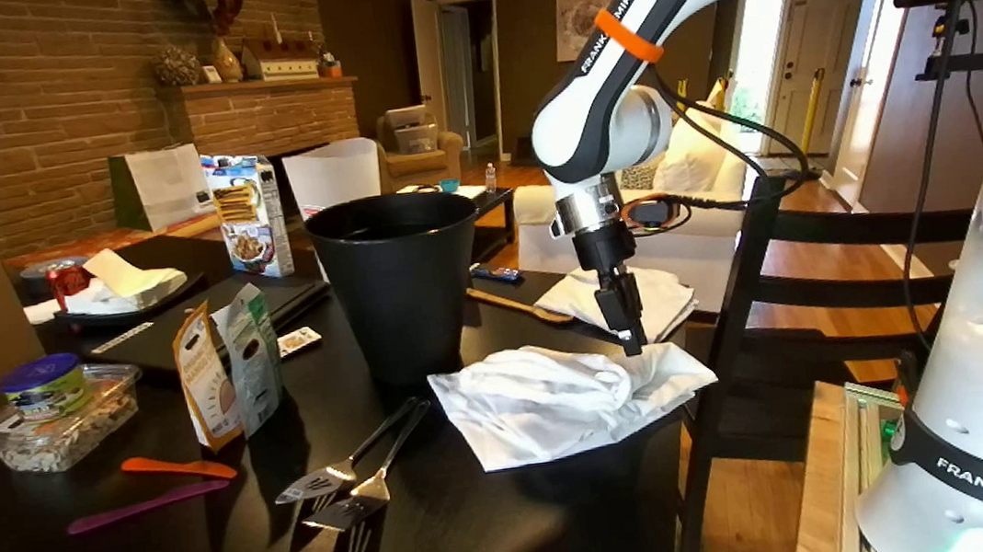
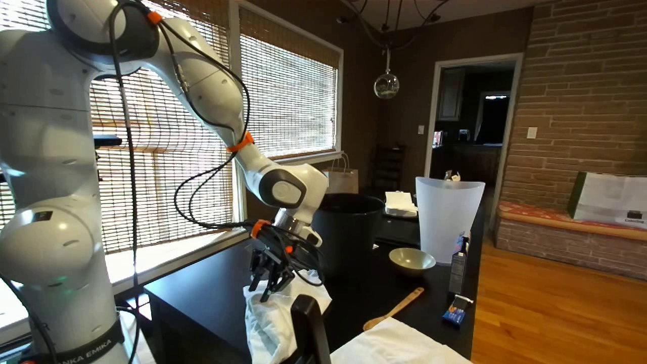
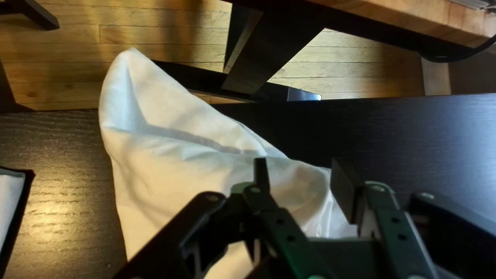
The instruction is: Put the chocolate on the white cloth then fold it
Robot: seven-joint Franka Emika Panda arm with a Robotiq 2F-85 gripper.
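The white cloth (image 1: 553,408) lies wrinkled and partly folded over itself near the table edge; it also shows in an exterior view (image 2: 270,323) and in the wrist view (image 3: 166,174). One corner hangs past the table edge in the wrist view. My gripper (image 1: 632,341) is over the cloth's side near the robot, pointing down, and shows in an exterior view (image 2: 258,293). In the wrist view the gripper (image 3: 298,164) is open, with a gap between its fingers and cloth below that gap. Whether the fingers touch the cloth I cannot tell. The chocolate is not visible in any view.
A tall black bin (image 1: 401,295) stands just behind the cloth. A flat folded white piece (image 1: 656,294) and a wooden spoon (image 1: 518,305) lie nearby. Metal serving tools (image 1: 359,490) and upright pouches (image 1: 229,371) are on the table. A dark chair (image 2: 309,323) stands against the edge.
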